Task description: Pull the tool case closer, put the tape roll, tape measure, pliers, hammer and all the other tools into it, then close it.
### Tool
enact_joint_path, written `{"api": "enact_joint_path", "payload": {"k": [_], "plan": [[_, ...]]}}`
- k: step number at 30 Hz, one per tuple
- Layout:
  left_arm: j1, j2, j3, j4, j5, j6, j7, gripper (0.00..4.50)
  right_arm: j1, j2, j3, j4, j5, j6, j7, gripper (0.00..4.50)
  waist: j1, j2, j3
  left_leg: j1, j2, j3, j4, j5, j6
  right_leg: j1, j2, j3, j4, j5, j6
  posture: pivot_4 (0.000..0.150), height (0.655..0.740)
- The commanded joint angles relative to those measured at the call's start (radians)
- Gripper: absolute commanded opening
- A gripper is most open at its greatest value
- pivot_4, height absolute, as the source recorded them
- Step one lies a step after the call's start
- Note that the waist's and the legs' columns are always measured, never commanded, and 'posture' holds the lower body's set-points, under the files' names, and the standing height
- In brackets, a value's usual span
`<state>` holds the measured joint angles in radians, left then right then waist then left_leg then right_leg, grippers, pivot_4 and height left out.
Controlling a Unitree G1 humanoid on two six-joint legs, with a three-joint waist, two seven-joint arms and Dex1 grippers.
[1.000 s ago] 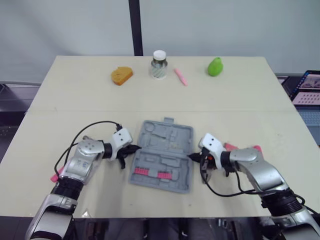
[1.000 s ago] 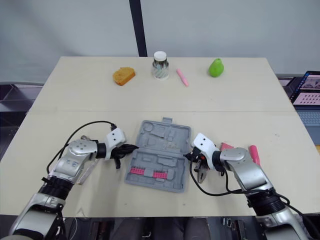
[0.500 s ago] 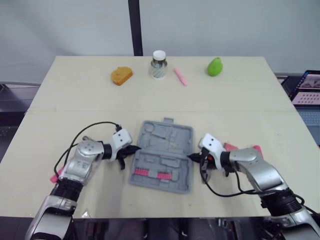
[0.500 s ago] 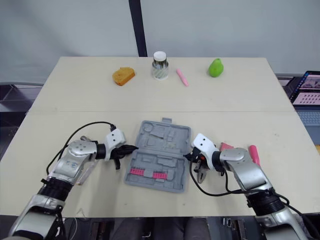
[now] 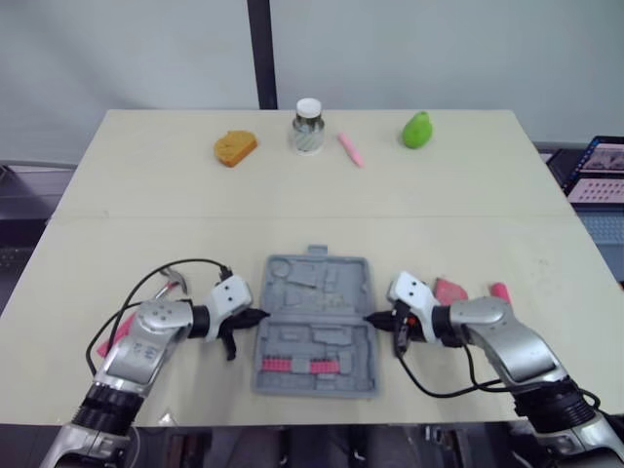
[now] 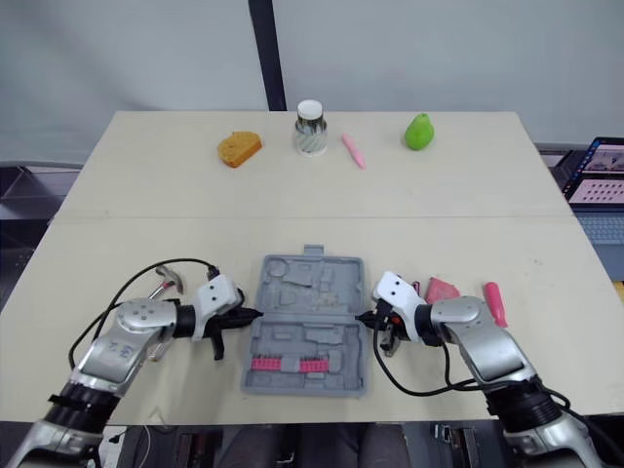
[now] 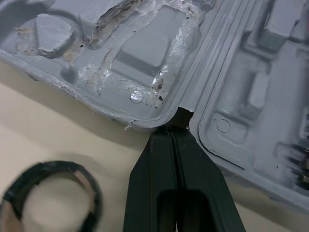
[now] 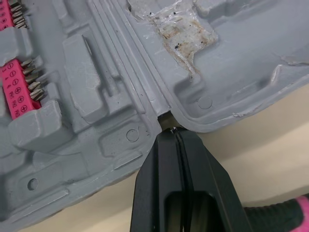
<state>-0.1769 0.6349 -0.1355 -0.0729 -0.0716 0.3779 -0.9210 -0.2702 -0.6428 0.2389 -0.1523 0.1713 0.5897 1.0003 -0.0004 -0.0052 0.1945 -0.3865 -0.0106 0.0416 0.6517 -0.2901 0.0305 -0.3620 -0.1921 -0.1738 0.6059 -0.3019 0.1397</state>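
The open tool case [image 5: 314,327] is being drawn toward the 6 o'clock edge of the table [image 5: 292,200], and is now lying squarer and nearer than a second ago. It is being pushed at its hinge notches, at 9 o'clock by the left gripper [image 5: 255,317] and at 3 o'clock by the right gripper [image 5: 373,318]. Both grippers' fingers are pressed together, clasping nothing. The pull is judged nearly finished. A pink-handled tool [image 5: 448,290] is lying unloaded at 3 o'clock.
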Motion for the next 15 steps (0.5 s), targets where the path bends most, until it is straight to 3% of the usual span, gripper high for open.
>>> {"api": "enact_joint_path", "payload": {"k": [1,15], "plan": [[0.062,0.015,-0.002,-0.109,-0.033,0.041,-0.009,0.0,0.019,-0.012,0.019,-0.083,0.046,0.001,0.046,0.05,0.001,0.0,0.0,0.0,0.0,0.0,0.0,0.0,0.0,0.0,0.0,0.0,0.0,0.0,0.0,0.15,0.74],[0.127,0.017,-0.003,-0.173,-0.036,0.083,0.028,0.0,0.057,-0.04,0.029,-0.132,0.061,0.027,0.06,0.05,0.006,0.0,0.0,0.0,0.004,0.001,0.001,-0.002,-0.002,0.0,0.007,0.008,-0.002,0.0,0.0,0.15,0.74]]}}
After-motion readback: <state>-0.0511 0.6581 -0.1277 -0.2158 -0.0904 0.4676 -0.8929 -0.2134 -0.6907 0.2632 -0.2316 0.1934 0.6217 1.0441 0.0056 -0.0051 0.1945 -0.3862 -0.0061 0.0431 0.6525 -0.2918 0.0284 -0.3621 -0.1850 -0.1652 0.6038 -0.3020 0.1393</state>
